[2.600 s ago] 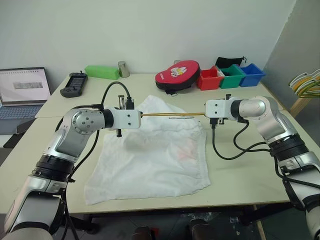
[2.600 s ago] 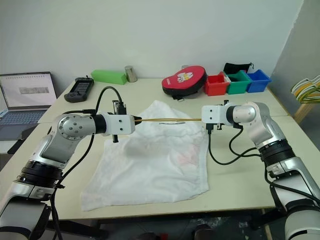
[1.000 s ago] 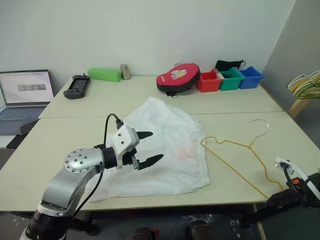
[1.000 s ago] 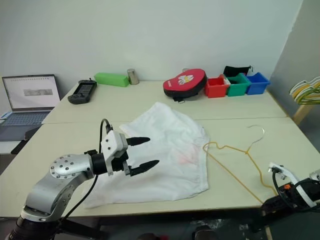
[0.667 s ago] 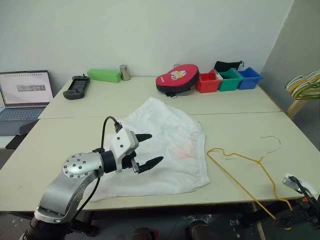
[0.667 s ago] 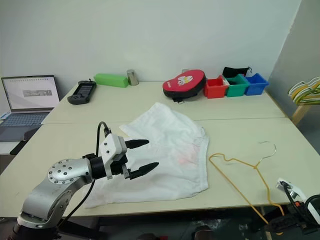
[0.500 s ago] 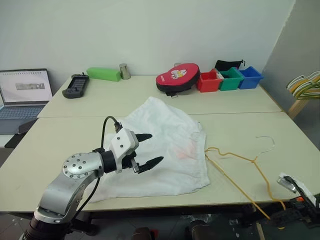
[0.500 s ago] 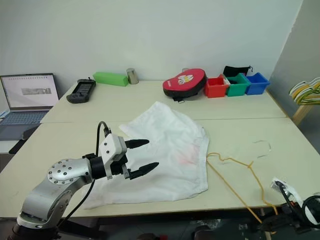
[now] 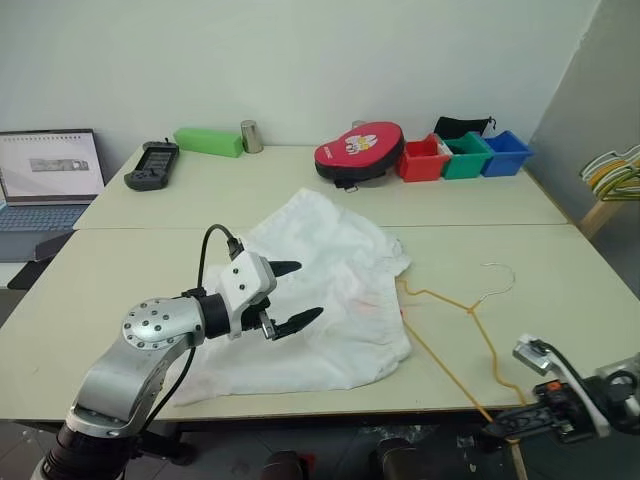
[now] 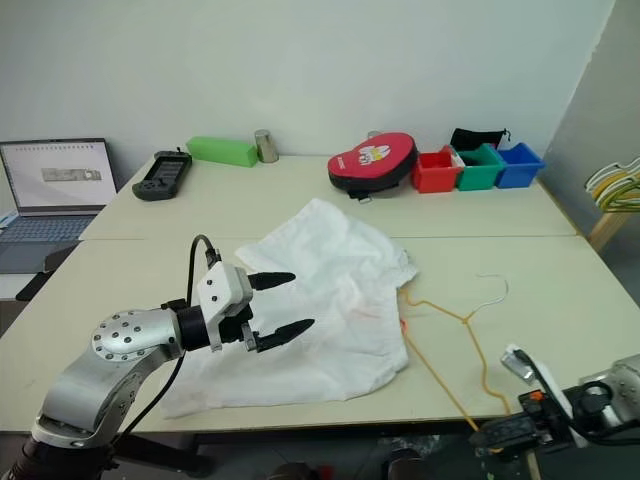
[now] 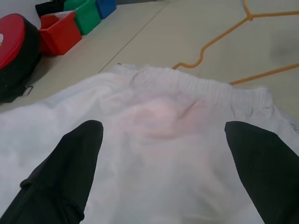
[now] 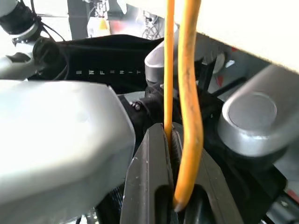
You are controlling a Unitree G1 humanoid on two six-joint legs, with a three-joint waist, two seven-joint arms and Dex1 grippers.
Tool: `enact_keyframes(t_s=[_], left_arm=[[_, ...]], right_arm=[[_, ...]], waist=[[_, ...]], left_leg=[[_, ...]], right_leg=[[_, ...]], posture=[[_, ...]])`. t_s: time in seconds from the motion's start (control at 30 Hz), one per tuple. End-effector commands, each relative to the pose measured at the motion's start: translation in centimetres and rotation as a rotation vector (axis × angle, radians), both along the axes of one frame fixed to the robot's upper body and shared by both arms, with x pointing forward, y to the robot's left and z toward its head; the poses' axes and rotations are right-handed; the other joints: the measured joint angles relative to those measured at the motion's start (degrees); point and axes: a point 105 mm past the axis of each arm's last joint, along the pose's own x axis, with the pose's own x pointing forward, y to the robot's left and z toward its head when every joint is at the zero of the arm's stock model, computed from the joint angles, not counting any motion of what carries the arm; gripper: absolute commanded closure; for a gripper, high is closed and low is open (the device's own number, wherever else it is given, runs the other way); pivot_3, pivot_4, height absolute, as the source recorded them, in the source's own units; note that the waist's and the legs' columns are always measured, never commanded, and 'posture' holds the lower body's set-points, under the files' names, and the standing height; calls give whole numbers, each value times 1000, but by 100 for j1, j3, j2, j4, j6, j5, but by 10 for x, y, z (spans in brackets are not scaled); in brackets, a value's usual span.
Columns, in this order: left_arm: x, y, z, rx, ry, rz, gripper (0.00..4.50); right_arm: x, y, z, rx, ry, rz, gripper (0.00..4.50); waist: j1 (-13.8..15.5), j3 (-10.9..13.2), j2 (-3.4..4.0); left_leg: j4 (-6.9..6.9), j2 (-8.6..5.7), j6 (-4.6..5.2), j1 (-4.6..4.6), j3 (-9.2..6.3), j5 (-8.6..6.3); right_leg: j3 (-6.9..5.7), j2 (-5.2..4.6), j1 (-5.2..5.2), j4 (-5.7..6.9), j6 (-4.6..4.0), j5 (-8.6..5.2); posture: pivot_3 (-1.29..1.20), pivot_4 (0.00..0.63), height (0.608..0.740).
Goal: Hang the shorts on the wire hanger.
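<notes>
Some spaced capital letters observed on a black part. Shorts lie spread at surface centre. Left end effector hovers over them, fingers wide, empty. Right end effector, at 5 o'clock off the surface edge, pinches the wire hanger, which extends toward the shorts.

The thin pale yellow-tan wire hanger runs past the near edge of the bench, where its lower corner sits hidden between the fingers of the right pincer. The open laptop is cut by the picture's left edge, its screen too small to read. The left pincer covers part of the large white thin-fabric shorts.
</notes>
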Motion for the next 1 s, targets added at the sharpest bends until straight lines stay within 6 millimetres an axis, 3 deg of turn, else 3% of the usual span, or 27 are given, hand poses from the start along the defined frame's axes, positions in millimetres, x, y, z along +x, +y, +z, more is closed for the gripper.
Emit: enact_keyframes(t_s=[0.03,0.23,0.47,0.57,0.67,0.8,0.9,1.0], left_arm=[[1,-1,9,11,-47,-12,48],[1,-2,8,16,-54,-14,48],[2,-4,8,23,-67,-23,48],[2,-5,9,23,-71,-25,48],[1,-4,9,30,-73,-27,48],[4,3,14,40,-78,-16,48],[21,17,36,15,-95,32,48],[39,29,53,12,-127,68,48]], right_arm=[[9,3,2,17,-3,-16,4500],[36,19,0,65,-47,-44,4500],[104,40,12,188,-55,-241,4500],[120,44,11,191,-60,-293,4500],[127,47,15,177,-99,-291,4500],[123,53,27,29,-395,-86,4500],[127,63,48,-41,-639,61,4500],[129,70,73,20,-644,56,4500]], waist=[[14,0,0],[38,7,1],[39,16,5],[66,17,7],[111,13,13],[121,14,19],[117,16,23],[103,16,23]], left_leg=[[0,1,0,0,0,0],[0,2,0,1,-1,0],[-2,-5,1,-2,-1,0],[-4,-6,1,-10,-4,0],[-3,-6,1,-49,-13,0],[4,-8,1,-105,-21,0],[3,-7,1,-104,-22,0],[8,-10,1,-99,-20,1]], right_leg=[[-1,0,0,0,0,0],[-4,7,0,0,0,0],[-3,5,-1,-2,7,6],[-7,7,-8,-2,6,6],[-16,6,-42,0,6,7],[-15,-7,-96,10,-17,26],[-20,-7,-95,6,9,10],[-28,13,-93,9,6,14]], posture=[[2,76,740],[5,74,740],[13,65,740],[20,61,740],[22,58,740],[24,56,740],[23,49,740],[10,36,740]])
